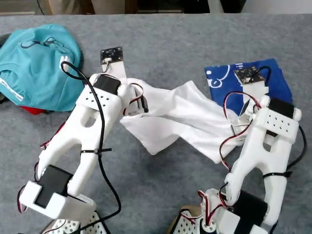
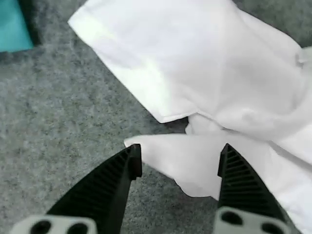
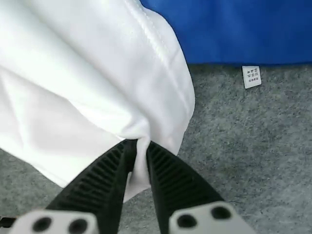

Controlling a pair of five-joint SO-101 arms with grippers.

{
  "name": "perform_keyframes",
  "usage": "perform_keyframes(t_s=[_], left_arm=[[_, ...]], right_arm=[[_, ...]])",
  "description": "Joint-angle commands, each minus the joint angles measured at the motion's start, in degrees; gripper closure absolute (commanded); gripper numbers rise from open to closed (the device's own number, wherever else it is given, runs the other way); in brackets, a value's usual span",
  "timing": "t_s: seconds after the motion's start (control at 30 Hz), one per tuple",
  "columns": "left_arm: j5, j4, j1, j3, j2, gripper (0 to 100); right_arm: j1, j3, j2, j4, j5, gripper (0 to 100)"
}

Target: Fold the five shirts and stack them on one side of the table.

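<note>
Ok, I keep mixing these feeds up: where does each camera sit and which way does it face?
High view: fixed above, looking down on the grey table; left arm and right arm enter at the bottom edge.
Left wrist view: on the left arm, facing down past its open left gripper at the white shirt.
Right wrist view: on the right arm, facing down past its right gripper, shut on the white shirt; blue shirt beyond.
All three share the white shirt.

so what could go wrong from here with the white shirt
The right end effector pinches only a thin edge of the white shirt, so a pull might slip it free. The left end effector hangs open over a loose flap of it and might catch just one layer, skewing the fold. The blue shirt lies close by, so dragging could ruffle it.
</note>
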Motion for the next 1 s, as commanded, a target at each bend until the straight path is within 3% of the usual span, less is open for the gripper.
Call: perform_keyframes(t_s=[0.0, 0.2, 0.43, 0.63, 0.7, 0.8, 0.97], left_arm=[[4.04, 0.62, -2.02, -2.02, 1.19, 74], [5.71, 6.15, -2.2, -2.9, 5.85, 74], [0.7, 16.18, -0.97, -5.63, 6.37, 76], [1.14, 9.76, 1.41, 1.67, 6.37, 78], [1.58, 4.31, 2.81, 5.01, 6.64, 79], [5.36, -1.93, 3.78, 8.0, 7.78, 80], [8.62, -5.19, 2.64, 8.0, 8.92, 80]], right_arm=[[1.1, 0.92, -2.24, -1.67, 0.62, 99.3], [1.1, 1.1, -2.24, -2.02, 0.62, 99.3], [0.84, 1.1, -2.24, -2.02, 0.62, 99.3], [0.84, 1.1, -2.24, -2.02, 0.62, 99.3], [0.84, 1.1, -2.24, -2.02, 0.62, 99.3], [0.75, 1.1, -2.24, -2.02, 0.62, 99.3], [1.01, 1.1, -2.24, -2.02, 0.62, 99.3]])
